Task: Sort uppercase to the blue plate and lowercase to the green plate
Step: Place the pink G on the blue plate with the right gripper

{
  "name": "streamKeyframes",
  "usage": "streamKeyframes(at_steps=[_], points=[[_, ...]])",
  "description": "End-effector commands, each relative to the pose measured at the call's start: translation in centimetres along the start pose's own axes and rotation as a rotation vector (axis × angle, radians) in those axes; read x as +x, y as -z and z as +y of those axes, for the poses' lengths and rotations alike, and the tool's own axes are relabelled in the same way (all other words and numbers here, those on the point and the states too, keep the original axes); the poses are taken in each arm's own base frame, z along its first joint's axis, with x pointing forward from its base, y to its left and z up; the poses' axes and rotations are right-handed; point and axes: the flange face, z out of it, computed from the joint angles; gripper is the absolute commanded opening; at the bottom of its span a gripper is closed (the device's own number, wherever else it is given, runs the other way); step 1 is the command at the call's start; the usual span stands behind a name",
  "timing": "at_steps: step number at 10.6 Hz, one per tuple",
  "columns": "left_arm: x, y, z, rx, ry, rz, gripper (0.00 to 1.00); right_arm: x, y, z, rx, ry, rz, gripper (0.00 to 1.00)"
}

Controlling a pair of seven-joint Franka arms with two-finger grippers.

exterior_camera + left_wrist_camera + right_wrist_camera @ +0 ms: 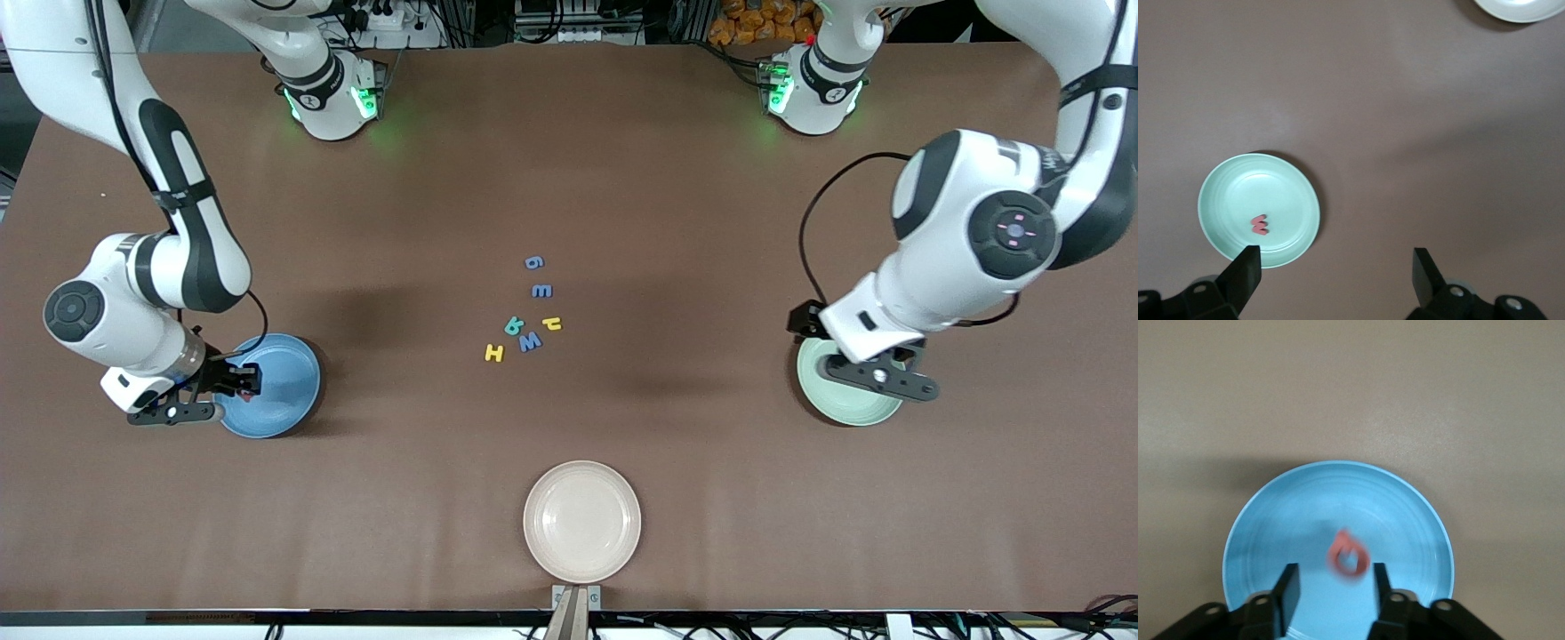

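Now red Q blurred between parted right fingers, over blue plate, left fingers spread.

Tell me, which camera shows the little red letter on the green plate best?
The left wrist view: the red w lies plainly on the green plate, just past the open left pincer. The front view hides it under that arm. The right wrist view shows only the blue plate.

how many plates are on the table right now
3: blue plate under the right tool at the right arm's end, green plate at the left arm's end, beige plate nearest the front camera.
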Motion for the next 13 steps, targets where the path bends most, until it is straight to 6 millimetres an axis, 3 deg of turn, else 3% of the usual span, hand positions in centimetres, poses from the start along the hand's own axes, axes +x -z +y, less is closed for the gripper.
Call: streamKeyframes(at_steps=[1,3,5,8,10,12,13], points=[[-0.3,-0.1,2.2,-0.018,-0.023,-0.016,1.0,0.7,0.1,-0.4,-0.006,0.023,-0.005,1.0],[-0.3,-0.7,4.6,-0.029,-0.061,-0.023,1.0,1.4,1.0,-1.6,-0.001,0.032,-0.021,1.0],[0.1,-1.7,6.6,-0.037,-0.09,-0.008,1.0,2.1,2.1,-4.2,0.005,0.026,-0.041,1.0],[0.0,-1.8,9.6,-0.041,-0.134,0.004,1.0,2.3,1.9,-7.8,0.01,0.02,-0.044,1.0],[-0.2,-1.6,11.2,-0.044,-0.162,0.007,1.0,2.7,1.8,-9.3,0.015,0.04,-0.043,1.0],[-0.3,-1.4,12.0,-0.049,-0.19,0.01,1.0,3.0,1.3,-12.2,0.016,0.062,-0.044,1.0],[-0.5,-1.2,13.6,-0.063,-0.216,0.026,1.0,3.0,0.9,-13.6,0.016,0.042,-0.054,1.0]])
